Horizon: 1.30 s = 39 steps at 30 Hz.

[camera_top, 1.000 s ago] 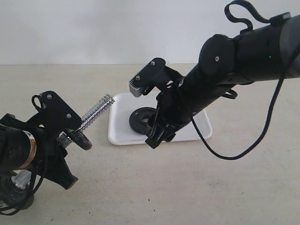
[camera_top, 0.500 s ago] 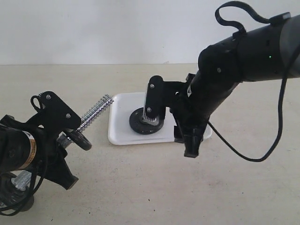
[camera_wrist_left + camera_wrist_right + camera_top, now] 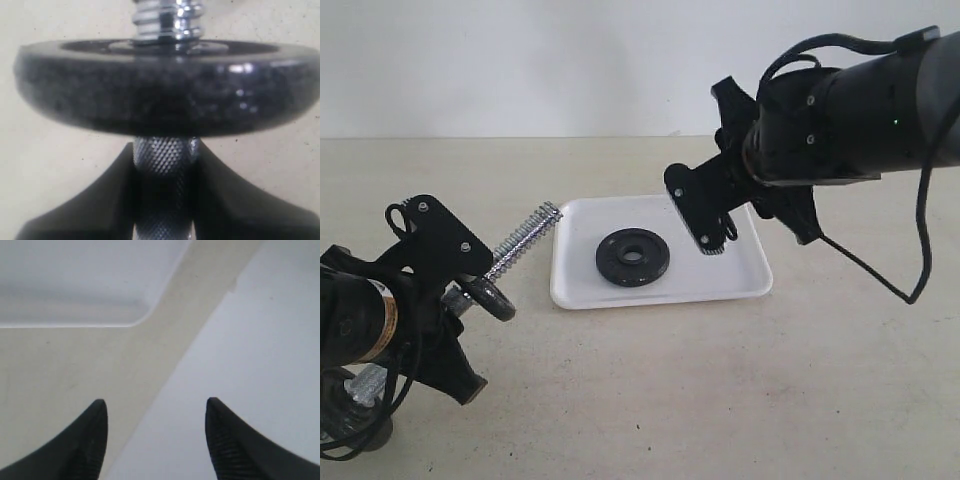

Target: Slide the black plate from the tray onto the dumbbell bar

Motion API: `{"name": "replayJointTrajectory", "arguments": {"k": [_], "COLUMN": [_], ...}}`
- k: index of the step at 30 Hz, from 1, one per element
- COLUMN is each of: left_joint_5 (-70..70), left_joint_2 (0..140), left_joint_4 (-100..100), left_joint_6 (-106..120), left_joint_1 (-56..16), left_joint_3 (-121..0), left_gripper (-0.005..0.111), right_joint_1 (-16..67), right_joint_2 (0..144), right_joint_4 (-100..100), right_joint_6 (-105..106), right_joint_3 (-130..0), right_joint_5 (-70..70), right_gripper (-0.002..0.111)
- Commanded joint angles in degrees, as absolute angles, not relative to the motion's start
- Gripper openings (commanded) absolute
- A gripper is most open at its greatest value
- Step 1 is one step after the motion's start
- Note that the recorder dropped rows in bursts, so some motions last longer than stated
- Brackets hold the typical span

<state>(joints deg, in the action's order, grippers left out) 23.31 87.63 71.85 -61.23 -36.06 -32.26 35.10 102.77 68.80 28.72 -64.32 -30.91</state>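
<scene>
The black plate [image 3: 632, 258] lies flat on the white tray [image 3: 740, 280], left of its middle. My right gripper [image 3: 718, 240] hangs above the tray's right half, apart from the plate, open with nothing between its fingers [image 3: 95, 430]. In the right wrist view a rounded corner of the tray [image 3: 75, 305] shows beyond the gripper [image 3: 156, 410]. My left gripper [image 3: 460, 285] is shut on the dumbbell bar [image 3: 525, 240], whose threaded end slants up toward the tray. Another black disc [image 3: 490, 297] sits on the bar just ahead of the fingers. It fills the left wrist view [image 3: 165, 90] above the knurled bar [image 3: 162, 160].
The tray rests on a beige tabletop [image 3: 720, 390] with a pale wall [image 3: 520, 60] behind it. The right arm's black cable [image 3: 880, 280] loops down beside the tray's right end. The left arm's body [image 3: 360, 320] fills the lower left corner.
The right gripper has lifted off the black plate, turned, and swung up and right of it. The plate stays on the tray. The left gripper and bar have not moved.
</scene>
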Motion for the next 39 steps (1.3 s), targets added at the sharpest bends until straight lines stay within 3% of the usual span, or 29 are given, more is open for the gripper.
{"name": "replayJointTrajectory", "arguments": {"k": [1,6,10,21,28,39], "left_joint_5": [24.03,23.47,23.42,23.31,22.08,22.09], "left_joint_2": [85.05,85.05,85.05,85.05,85.05,85.05], "left_joint_4": [74.47,74.47,74.32,74.32,73.89,73.21], "left_joint_6": [-62.02,-62.02,-62.02,-62.02,-62.02,-62.02], "left_joint_1": [-35.93,-35.93,-35.93,-35.93,-35.93,-35.93], "left_joint_3": [-34.01,-34.01,-34.01,-34.01,-34.01,-34.01], "left_gripper": [0.004,0.004,0.004,0.004,0.004,0.004], "right_joint_1": [35.97,36.2,36.2,36.2,36.2,36.2], "right_joint_2": [102.43,102.43,102.43,102.55,105.15,115.53], "right_joint_4": [78.55,77.23,68.41,48.6,32.86,11.41], "right_joint_6": [3.65,-28.84,-33.02,-31.63,-20.07,-1.56], "right_joint_3": [-64.68,-64.68,-64.68,-64.68,-64.68,-64.68], "right_joint_5": [-28.83,-27.98,-25.5,-25.29,-28.78,-38.9], "right_gripper": [0.052,0.043,0.032,0.044,0.05,0.05]}}
